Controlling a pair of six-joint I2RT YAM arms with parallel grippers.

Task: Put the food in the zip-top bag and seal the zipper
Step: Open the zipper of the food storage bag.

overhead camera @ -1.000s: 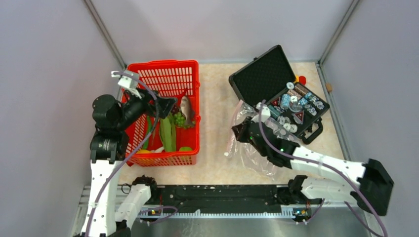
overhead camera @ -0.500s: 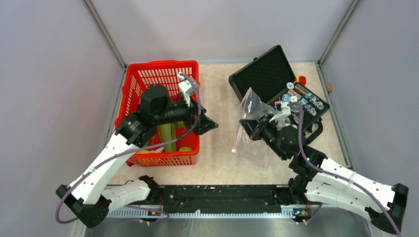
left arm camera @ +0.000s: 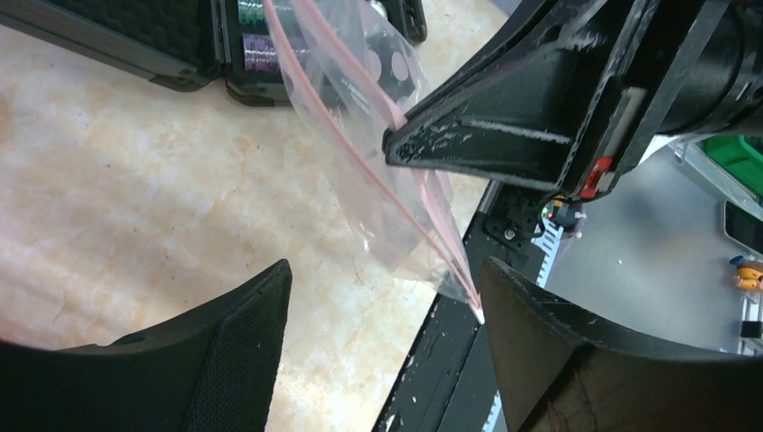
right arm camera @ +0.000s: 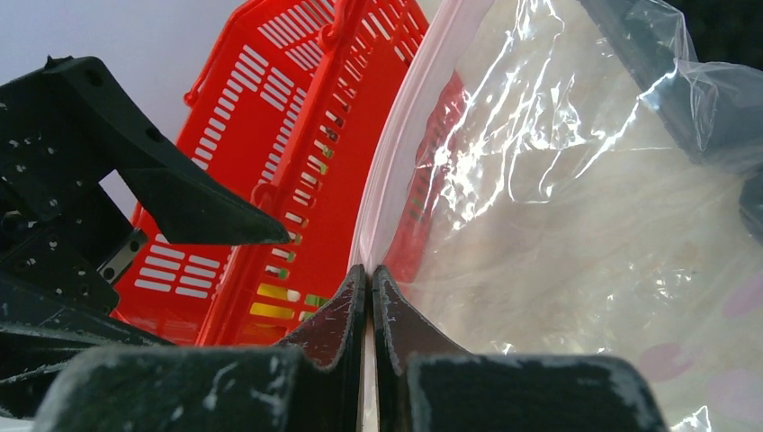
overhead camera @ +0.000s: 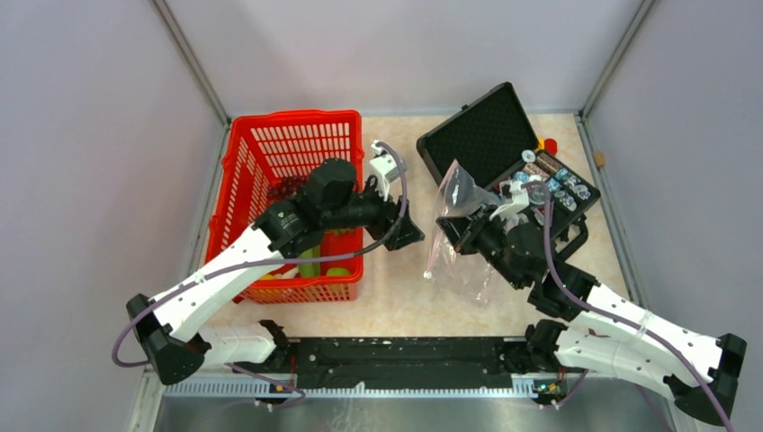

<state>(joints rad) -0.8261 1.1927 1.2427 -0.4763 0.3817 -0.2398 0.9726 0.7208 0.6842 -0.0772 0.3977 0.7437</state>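
Observation:
My right gripper (overhead camera: 452,232) is shut on the pink zipper (right arm camera: 387,180) of the clear dotted zip-top bag (overhead camera: 461,270) and holds the bag hanging upright over the table. My left gripper (overhead camera: 407,236) is open and empty just left of the bag. In the left wrist view the bag's lower corner hangs by the left gripper's right finger, and the zipper (left arm camera: 360,153) runs up to the right gripper (left arm camera: 504,135). Green leaves (overhead camera: 309,261), dark grapes (overhead camera: 286,187) and a lime (overhead camera: 337,270) lie in the red basket (overhead camera: 297,135). The left arm hides some of the other food.
An open black foam-lined case (overhead camera: 481,135) with wrapped stacks of poker chips stands right behind the bag. The red basket also fills the left of the right wrist view (right arm camera: 297,135). Grey walls enclose the table.
My left arm has swung out of the basket to the right, up to the bag. My right gripper has lifted the bag higher.

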